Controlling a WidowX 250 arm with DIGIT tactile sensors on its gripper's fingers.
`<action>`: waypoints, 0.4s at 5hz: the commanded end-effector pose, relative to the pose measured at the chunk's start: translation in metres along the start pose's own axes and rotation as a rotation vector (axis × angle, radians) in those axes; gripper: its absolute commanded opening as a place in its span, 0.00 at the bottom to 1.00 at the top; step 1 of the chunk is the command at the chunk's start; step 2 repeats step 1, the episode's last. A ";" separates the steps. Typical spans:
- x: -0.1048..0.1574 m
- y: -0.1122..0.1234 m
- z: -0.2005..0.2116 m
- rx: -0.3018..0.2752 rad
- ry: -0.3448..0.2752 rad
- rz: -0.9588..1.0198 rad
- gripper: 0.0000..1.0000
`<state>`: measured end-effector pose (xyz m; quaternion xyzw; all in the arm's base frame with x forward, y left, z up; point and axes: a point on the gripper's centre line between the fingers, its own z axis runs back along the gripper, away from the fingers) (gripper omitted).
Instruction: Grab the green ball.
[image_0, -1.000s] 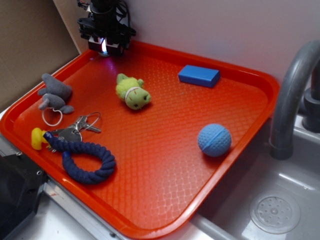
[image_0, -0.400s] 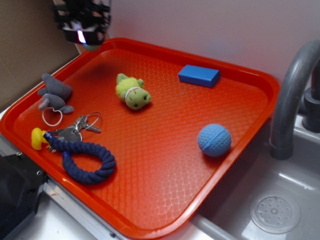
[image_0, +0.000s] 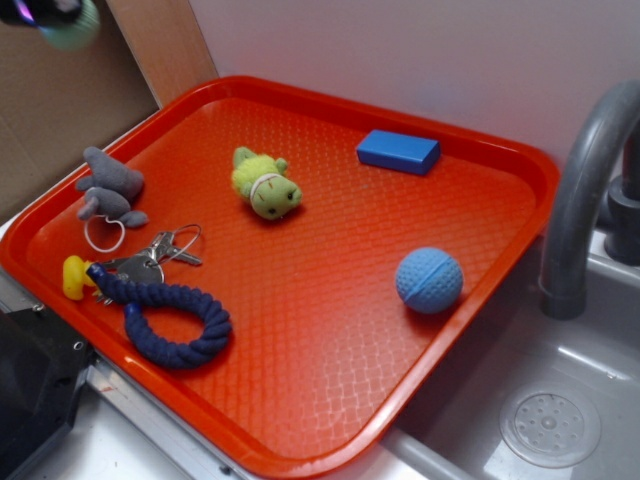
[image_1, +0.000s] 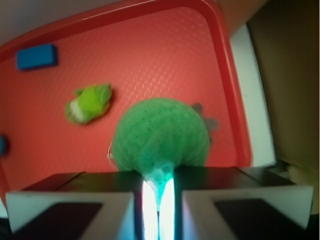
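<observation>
The gripper (image_1: 159, 197) is clamped on the green ball (image_1: 160, 137), which fills the centre of the wrist view just ahead of the fingers. In the exterior view both sit at the extreme upper left corner, blurred and high above the orange tray (image_0: 480, 150). To finish well, keep the squeeze steady and avoid jerks, since the round ball could slip out forwards.

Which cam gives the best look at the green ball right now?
Wrist. The green ball fills the centre of that view, sitting just ahead of the gripper, with the red tray below. In the exterior view the green ball is only a blurred green patch at the top-left edge, partly cut off.
</observation>
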<state>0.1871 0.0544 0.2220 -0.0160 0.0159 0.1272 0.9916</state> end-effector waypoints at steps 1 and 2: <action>-0.002 0.012 0.035 0.034 -0.086 -0.021 0.00; -0.002 0.012 0.035 0.034 -0.086 -0.021 0.00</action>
